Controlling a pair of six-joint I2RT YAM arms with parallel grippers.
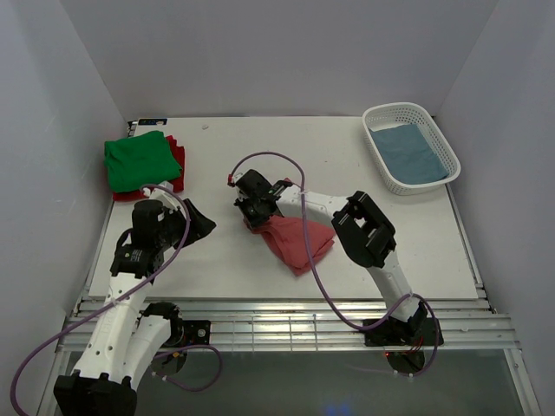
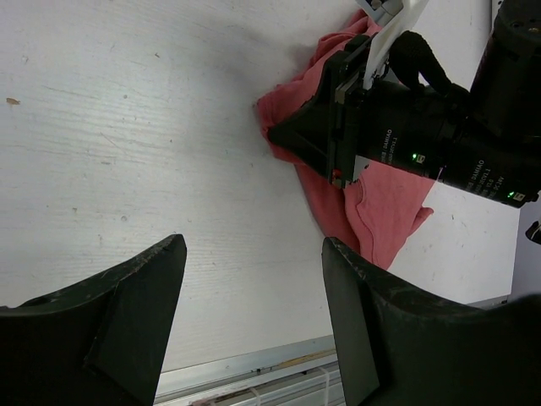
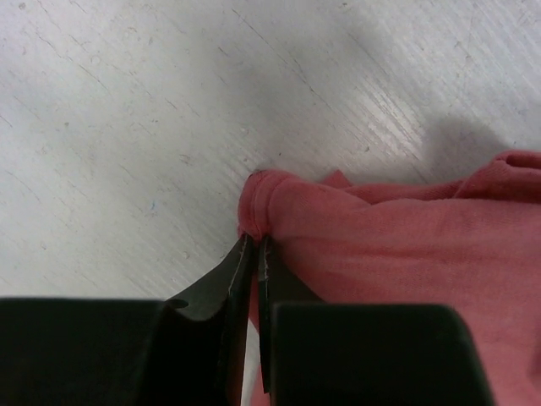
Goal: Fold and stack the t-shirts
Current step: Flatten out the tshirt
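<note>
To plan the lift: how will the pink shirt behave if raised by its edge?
Probably floppy: the pink shirt lies crumpled in soft folds, so it should drape. It may slip, since the right gripper pinches only a thin edge.

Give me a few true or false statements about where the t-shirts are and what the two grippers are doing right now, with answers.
1. The right gripper is shut on an edge of the pink t-shirt. True.
2. The green t-shirt lies on top of the dark red t-shirt. True.
3. The left gripper is holding the green t-shirt. False: it is open and empty over the bare table, apart from the pink t-shirt.
4. The white basket is empty. False: the grey-blue t-shirt lies in it.
</note>
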